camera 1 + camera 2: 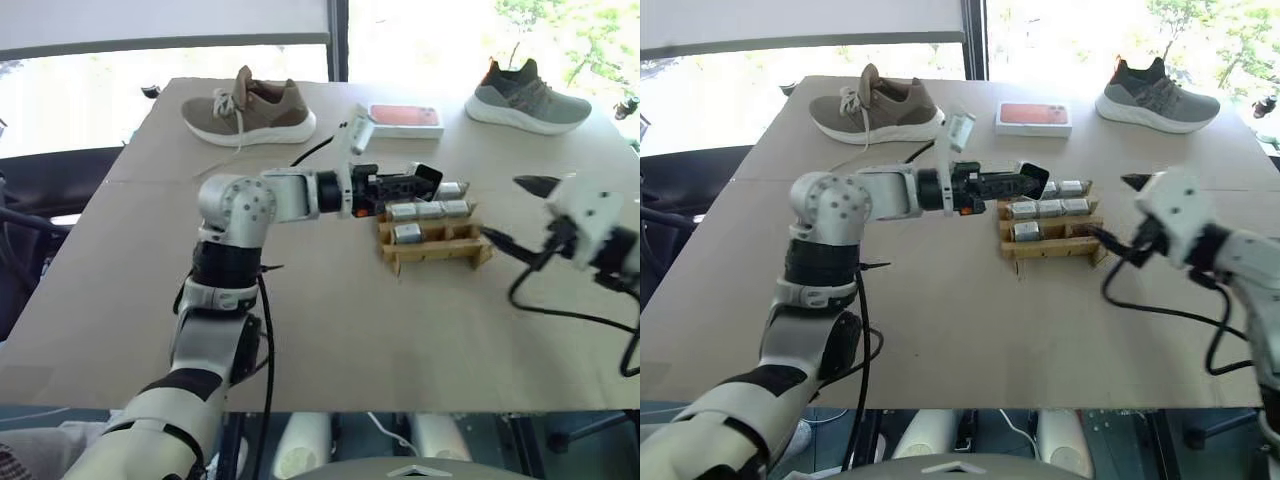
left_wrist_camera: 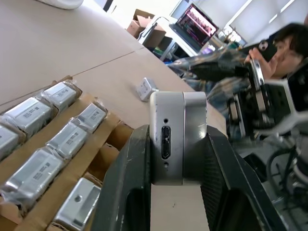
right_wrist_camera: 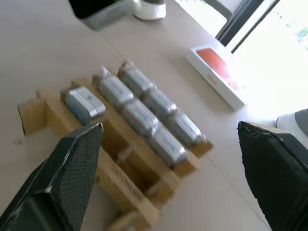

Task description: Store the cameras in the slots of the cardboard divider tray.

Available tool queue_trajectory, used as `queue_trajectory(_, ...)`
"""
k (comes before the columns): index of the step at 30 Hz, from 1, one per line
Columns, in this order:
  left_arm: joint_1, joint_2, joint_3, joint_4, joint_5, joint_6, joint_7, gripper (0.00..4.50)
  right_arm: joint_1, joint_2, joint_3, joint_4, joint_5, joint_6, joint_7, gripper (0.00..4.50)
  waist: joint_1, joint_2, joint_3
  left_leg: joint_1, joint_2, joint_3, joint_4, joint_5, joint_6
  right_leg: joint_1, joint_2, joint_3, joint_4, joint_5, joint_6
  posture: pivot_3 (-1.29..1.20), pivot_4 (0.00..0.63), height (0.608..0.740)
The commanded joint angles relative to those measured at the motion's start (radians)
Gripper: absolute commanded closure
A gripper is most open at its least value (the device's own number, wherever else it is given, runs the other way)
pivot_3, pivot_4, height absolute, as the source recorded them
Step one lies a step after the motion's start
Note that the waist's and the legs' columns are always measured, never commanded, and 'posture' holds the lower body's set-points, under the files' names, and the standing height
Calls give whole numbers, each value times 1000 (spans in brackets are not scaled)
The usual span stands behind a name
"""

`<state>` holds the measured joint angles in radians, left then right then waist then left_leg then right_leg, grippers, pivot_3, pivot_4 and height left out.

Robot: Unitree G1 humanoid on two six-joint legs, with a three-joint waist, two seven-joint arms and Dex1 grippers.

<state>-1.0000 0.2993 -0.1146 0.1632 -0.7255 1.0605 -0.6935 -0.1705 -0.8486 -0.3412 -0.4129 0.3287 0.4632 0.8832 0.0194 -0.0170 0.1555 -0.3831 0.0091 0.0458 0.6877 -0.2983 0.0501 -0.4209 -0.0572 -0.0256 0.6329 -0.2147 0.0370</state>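
Left gripper (image 2: 178,159) pinches a camera (image 2: 178,137) just above the cardboard divider tray (image 1: 437,245); other cameras (image 1: 430,210) fill its rear slots. Right gripper (image 3: 173,173), fingers spread wide, hangs beside the tray.

Arms are glossy silver-white shells with black joint bands, black cables looping off them, textured black fingers on the left gripper (image 1: 425,180) and right gripper (image 3: 173,159).

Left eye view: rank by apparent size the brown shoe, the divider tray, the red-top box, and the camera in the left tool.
1. Brown shoe, largest.
2. Cardboard divider tray.
3. White box with red top; it sits farther back, so its true size against the tray is unsure.
4. Camera in the left tool, smallest.
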Motion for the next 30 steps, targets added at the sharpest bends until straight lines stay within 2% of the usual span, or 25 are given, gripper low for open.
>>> queue_trajectory(1, -104, -6, -187, 174, 230, -314, -199, 3755, 1, -85, -159, 69, 119, -24, 142, 53, -1, 0, 0, 0, 0, 0, 0, 0, 0, 0, 0, 0, 0, 0, 0, 0, 150, 740)
queue_trajectory(6, -226, -101, -316, 511, 447, -618, -358, 3755, 66, -120, -231, 70, 208, -11, 229, 53, -6, 0, 0, 0, 1, 1, -3, -2, 3, 1, 3, -1, -5, 0, 0, 0, 150, 740)
queue_trajectory(9, -285, -172, -329, 685, 518, -698, -413, 3755, 94, -117, -253, 49, 235, -1, 220, 53, -6, 1, 1, -1, 2, 1, -3, -4, 7, 0, 2, 0, -6, 0, 0, 0, 150, 740)
queue_trajectory(13, -320, -219, -340, 844, 624, -777, -416, 3755, 113, -104, -262, 7, 266, 4, 197, 53, -4, 0, 1, -2, 1, 0, -2, -6, 11, 0, 2, 0, -6, 0, 0, 0, 150, 740)
queue_trajectory(19, -356, -234, -346, 911, 735, -775, -474, 3755, 125, -117, -257, -4, 300, 4, 205, 53, -4, 0, 1, -3, 2, -1, -1, -7, 12, 0, 1, -1, -6, 0, 1, 0, 150, 740)
queue_trajectory(30, -452, -284, -366, 974, 891, -649, -448, 3755, 0, -215, -174, 203, 296, -21, 327, 53, -6, 0, 1, -1, 2, 0, 0, -7, 12, 0, 2, 0, -4, 0, 1, 0, 150, 740)
